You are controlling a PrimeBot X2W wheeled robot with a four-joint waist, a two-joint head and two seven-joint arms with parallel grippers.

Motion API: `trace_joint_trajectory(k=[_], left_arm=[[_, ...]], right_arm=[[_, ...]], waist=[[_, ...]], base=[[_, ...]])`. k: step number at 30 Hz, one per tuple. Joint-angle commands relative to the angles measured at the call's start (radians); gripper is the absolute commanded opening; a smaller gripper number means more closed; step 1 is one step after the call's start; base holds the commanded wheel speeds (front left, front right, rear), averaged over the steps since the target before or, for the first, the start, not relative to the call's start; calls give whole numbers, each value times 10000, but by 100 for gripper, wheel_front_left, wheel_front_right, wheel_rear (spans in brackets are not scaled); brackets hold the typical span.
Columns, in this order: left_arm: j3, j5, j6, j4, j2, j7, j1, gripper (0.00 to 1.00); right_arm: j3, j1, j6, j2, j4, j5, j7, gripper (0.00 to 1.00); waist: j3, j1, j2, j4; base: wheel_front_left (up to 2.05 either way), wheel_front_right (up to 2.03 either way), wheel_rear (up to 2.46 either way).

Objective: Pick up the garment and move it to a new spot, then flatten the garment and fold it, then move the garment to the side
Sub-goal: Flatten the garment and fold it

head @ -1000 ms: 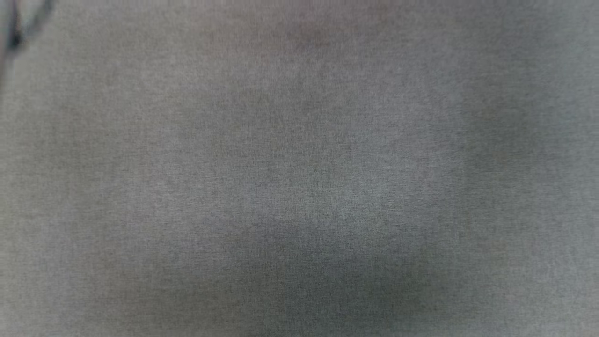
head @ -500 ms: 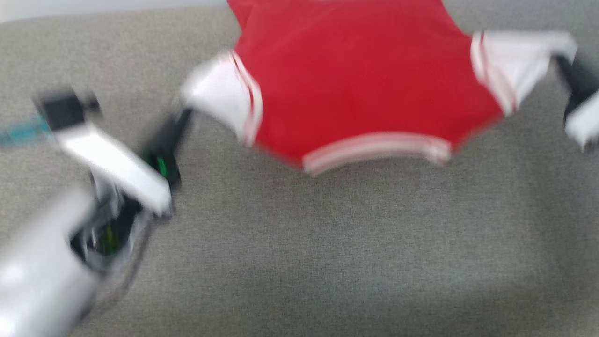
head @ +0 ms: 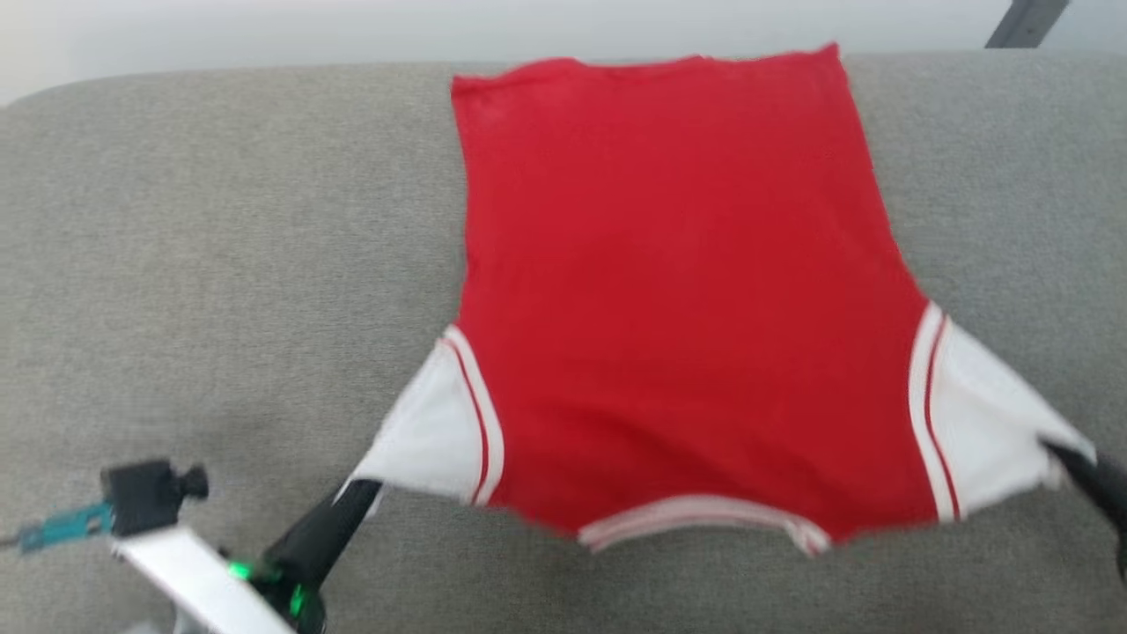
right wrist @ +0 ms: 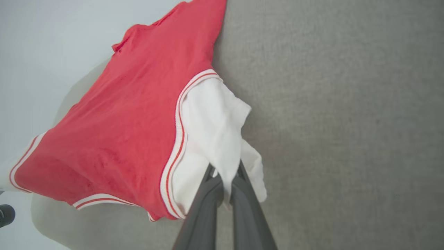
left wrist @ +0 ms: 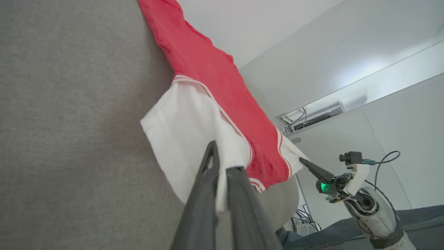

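With dark jaws pressed together, my left gripper (head: 359,491) and right gripper (head: 1067,458) are each pinching a near white sleeve of the soft bright red sports garment (head: 678,291). The head camera has just swung up, so I am seeing the garment stretching flat toward the far edge of the grey fabric-covered counter (head: 220,220). I judge it is nearing readiness for folding.
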Motion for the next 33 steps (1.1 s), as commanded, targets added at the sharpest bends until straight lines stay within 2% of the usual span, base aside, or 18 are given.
trace_joint_trajectory(k=[1, 6, 11, 20, 26, 27, 28, 29, 33], left_arm=[[138, 65, -19, -153, 89, -52, 270, 0], [1017, 319, -20, -786, 350, -57, 1647, 0], [1216, 659, -20, -776, -52, -58, 2140, 0], [521, 612, -20, 886, -1464, 670, 1192, 0], [325, 773, -19, 1448, -1864, 690, 926, 0], [299, 784, -19, 1491, -1892, 684, 904, 0], [279, 799, -20, 1526, -1910, 678, 899, 0], [253, 816, -19, 1553, -1921, 667, 894, 0], [218, 889, -19, 1536, -1938, 574, 908, 0]], right_arm=[[-156, 354, 0, -55, -216, -34, 85, 0], [-1170, 2280, 0, 350, -1412, -191, 511, 0], [-1823, 2792, 0, 1009, -1864, -597, 992, 0], [-1151, 1175, 0, 2202, -56, -1253, 1961, 0], [-538, 546, -3, 2345, 1005, -2113, 1722, 0], [-465, 502, -4, 2319, 1056, -2252, 1623, 20], [-433, 460, -4, 2256, 1082, -2348, 1542, 56], [-456, 430, -14, 2198, 1099, -2366, 1505, 100], [-778, 345, -17, 1789, 834, -2221, 1525, 100]], waist=[[-26, 0, -1, 50], [-4, 0, -1, 147], [64, 0, -1, 168], [303, 0, -1, 135], [466, 0, -1, 215], [471, 0, -1, 231], [469, 0, -1, 249], [460, 0, -1, 266], [428, 0, -1, 298]], base=[[0, 0, 0], [0, 0, 0], [0, 0, 0], [0, 0, 0], [0, 0, 0], [0, 0, 0], [0, 0, 0], [0, 0, 0], [0, 0, 0]])
